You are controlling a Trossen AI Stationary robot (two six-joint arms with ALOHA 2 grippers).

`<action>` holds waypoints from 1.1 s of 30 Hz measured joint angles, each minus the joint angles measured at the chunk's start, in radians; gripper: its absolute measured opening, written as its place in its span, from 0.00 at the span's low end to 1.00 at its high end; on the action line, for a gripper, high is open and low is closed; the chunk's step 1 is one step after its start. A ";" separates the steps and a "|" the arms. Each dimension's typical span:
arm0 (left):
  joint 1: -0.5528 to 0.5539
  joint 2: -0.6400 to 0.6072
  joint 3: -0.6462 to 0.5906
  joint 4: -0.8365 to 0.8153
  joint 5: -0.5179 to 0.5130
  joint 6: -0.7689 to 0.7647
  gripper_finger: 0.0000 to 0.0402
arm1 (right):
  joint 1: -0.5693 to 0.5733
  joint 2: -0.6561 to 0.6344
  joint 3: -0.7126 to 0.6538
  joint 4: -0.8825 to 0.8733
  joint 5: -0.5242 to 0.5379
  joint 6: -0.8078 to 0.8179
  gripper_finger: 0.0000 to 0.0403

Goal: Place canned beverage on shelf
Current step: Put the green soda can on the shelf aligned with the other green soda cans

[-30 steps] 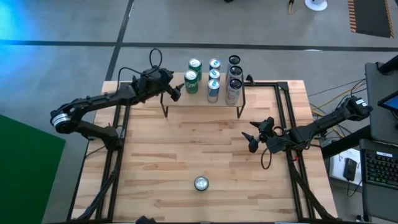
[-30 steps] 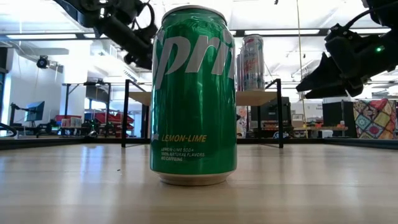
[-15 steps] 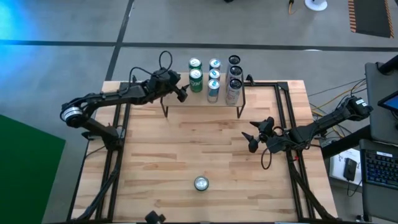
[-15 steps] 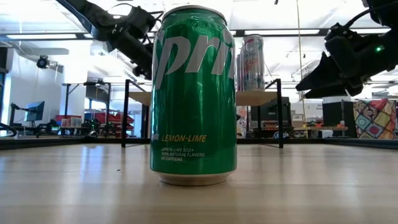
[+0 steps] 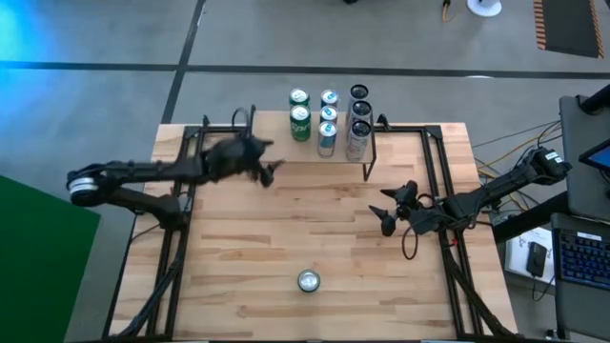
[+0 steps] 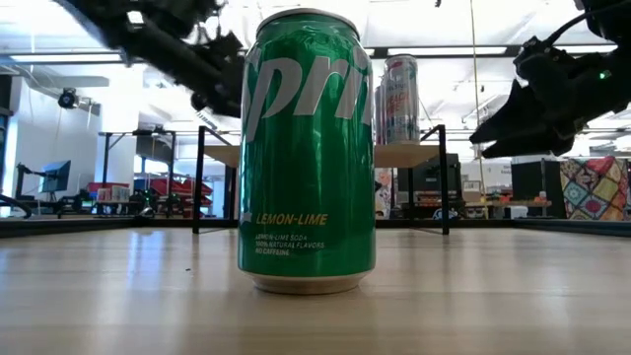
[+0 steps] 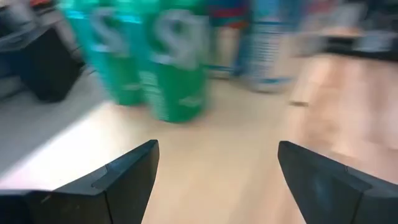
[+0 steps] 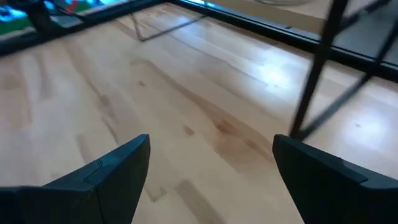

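Observation:
A green Sprite can (image 5: 308, 280) stands upright on the table near its front edge and fills the low view (image 6: 308, 148). The shelf (image 5: 284, 151) stands at the table's far edge on thin black legs, with several cans upright on it: green ones (image 5: 301, 122), blue-and-white ones (image 5: 327, 139) and silver ones (image 5: 357, 139). My left gripper (image 5: 269, 172) is open and empty, just in front of the shelf's left end; its wrist view shows the green cans (image 7: 177, 68) beyond its fingers. My right gripper (image 5: 388, 211) is open and empty over the table's right part.
Black metal frame rails (image 5: 434, 181) run along the table's left and right sides. The shelf's front legs (image 5: 368, 170) stand on the tabletop. Bare wood (image 5: 286, 229) lies between the shelf and the lone can.
My left gripper has drawn back quickly from the cans at the shelf's left end, toward the table's near side and lower, staying open and empty. The front green can on the shelf has shifted slightly to the right; the other cans there stand as before.

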 joint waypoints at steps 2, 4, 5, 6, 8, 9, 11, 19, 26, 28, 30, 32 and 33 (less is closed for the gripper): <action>-0.075 -0.047 -0.081 0.083 0.001 -0.016 0.78 | 0.005 0.000 0.000 0.039 -0.018 -0.021 0.81; -0.152 -0.081 -0.155 0.180 0.001 -0.027 0.78 | 0.017 0.007 0.000 0.098 -0.022 -0.061 0.81; -0.193 -0.092 -0.184 0.221 0.000 -0.031 0.78 | 0.023 0.015 0.000 0.141 -0.023 -0.085 0.81; -0.231 -0.100 -0.207 0.253 0.000 -0.032 0.78 | 0.031 0.025 0.000 0.179 -0.026 -0.110 0.81; -0.304 -0.108 -0.242 0.290 0.000 -0.034 0.78 | 0.046 0.060 0.000 0.274 -0.050 -0.155 0.81; -0.338 -0.109 -0.251 0.299 0.000 -0.035 0.78 | 0.052 0.081 0.000 0.320 -0.068 -0.177 0.81; -0.405 -0.101 -0.261 0.313 0.000 -0.035 0.78 | 0.065 0.134 0.000 0.419 -0.107 -0.206 0.81; -0.669 0.085 -0.269 0.550 0.000 -0.042 0.78 | 0.122 0.399 0.025 0.656 -0.178 -0.197 0.81; -0.795 0.334 -0.246 0.871 -0.034 -0.112 0.78 | 0.182 0.542 0.114 0.658 -0.164 -0.154 0.81; -0.825 0.406 -0.227 0.882 -0.065 -0.135 0.78 | 0.208 0.558 0.141 0.657 -0.129 -0.156 0.81; -0.855 0.473 -0.201 0.881 -0.106 -0.169 0.78 | 0.231 0.568 0.167 0.658 -0.101 -0.173 0.81; -0.878 0.528 -0.169 0.881 -0.111 -0.184 0.78 | 0.249 0.572 0.186 0.658 -0.080 -0.188 0.81; -0.890 0.550 -0.155 0.881 -0.111 -0.185 0.78 | 0.256 0.575 0.195 0.656 -0.070 -0.192 0.81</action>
